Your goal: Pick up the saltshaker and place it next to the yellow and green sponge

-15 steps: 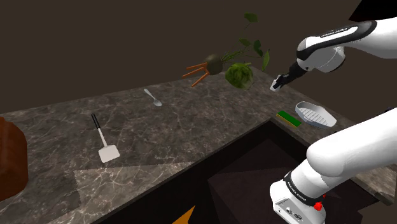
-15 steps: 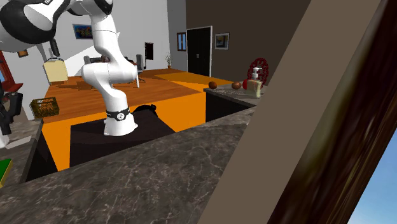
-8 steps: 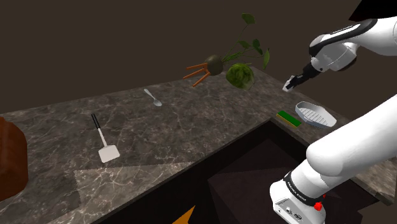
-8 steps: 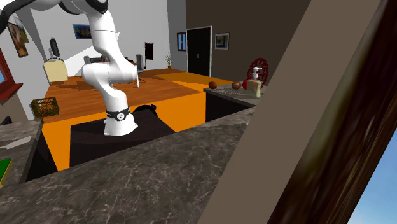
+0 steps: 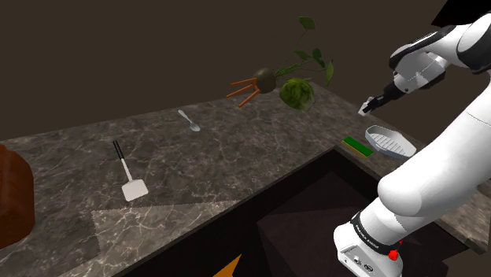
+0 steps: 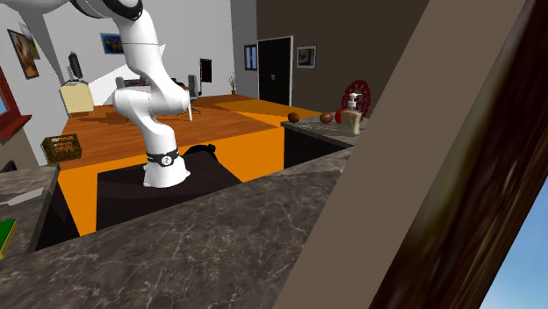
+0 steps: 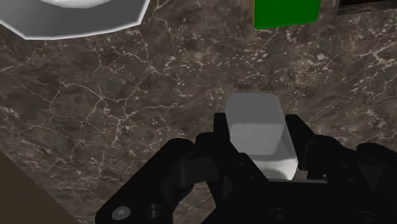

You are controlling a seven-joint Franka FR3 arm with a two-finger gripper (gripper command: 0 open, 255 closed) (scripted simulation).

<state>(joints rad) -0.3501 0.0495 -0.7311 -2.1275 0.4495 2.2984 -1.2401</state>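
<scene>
My black two-finger gripper (image 7: pixel 257 137) is clenched on the saltshaker (image 7: pixel 254 118), one finger pressed to each side. The shaker reads as a pale grey, slightly see-through block with rounded corners and a flat end face. I can make out no cap or holes on it. Its rear end is buried between the fingers and the dark body of the hand.

In the shoulder view it is just a small pale speck at the fingertips, held in the air near the flat green sponge with a yellow edge (image 5: pixel 356 146), above the far side of it.

In the wrist view the sponge is a plain green patch cut off by the frame, its yellow edge out of sight. Just beside the sponge sits a shallow grey dish (image 5: pixel 389 142), also cropped in the wrist view. Both rest on the dark veined marble countertop (image 5: pixel 236 157), and bare marble lies between the sponge and the shaker
</scene>
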